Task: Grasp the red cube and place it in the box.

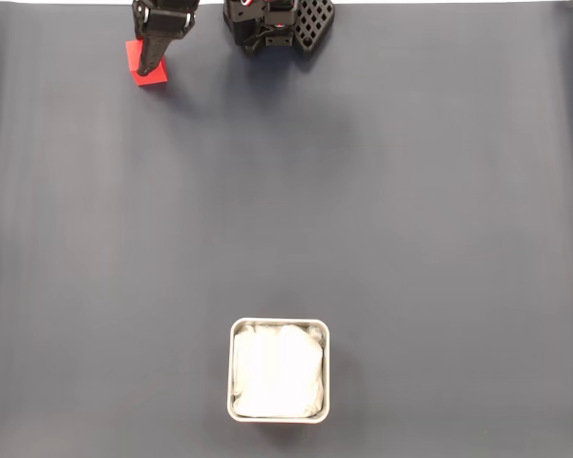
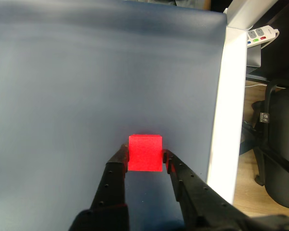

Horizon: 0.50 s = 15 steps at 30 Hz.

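Observation:
The red cube (image 1: 134, 57) rests on the dark mat at the far left of the fixed view, close to the top edge. My gripper (image 1: 151, 65) comes down over it from above and hides its middle. In the wrist view the red cube (image 2: 145, 152) sits between the two black fingertips of my gripper (image 2: 144, 158), which press against its left and right faces. The box (image 1: 280, 322), a light-grey metal tray with a white wrinkly lining (image 1: 277, 370), stands near the bottom centre of the fixed view, far from the cube.
The arm's black base (image 1: 279, 23) stands at the top centre. In the wrist view a white table edge (image 2: 226, 96) runs just to the right of the cube, with a black chair (image 2: 279, 144) and a power strip (image 2: 261, 34) beyond it.

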### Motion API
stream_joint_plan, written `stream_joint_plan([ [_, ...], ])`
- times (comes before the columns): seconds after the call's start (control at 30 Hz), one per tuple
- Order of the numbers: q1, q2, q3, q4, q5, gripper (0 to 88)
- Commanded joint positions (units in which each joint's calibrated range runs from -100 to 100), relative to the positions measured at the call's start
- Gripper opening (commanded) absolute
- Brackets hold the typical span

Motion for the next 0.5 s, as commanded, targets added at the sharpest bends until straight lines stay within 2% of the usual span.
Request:
stream_joint_plan([
  [0.0, 0.8, -0.1, -0.4, 0.6, 0.6, 11.8],
  [0.47, -0.1, 1.8, -6.2, 1.8, 0.9, 11.8],
])
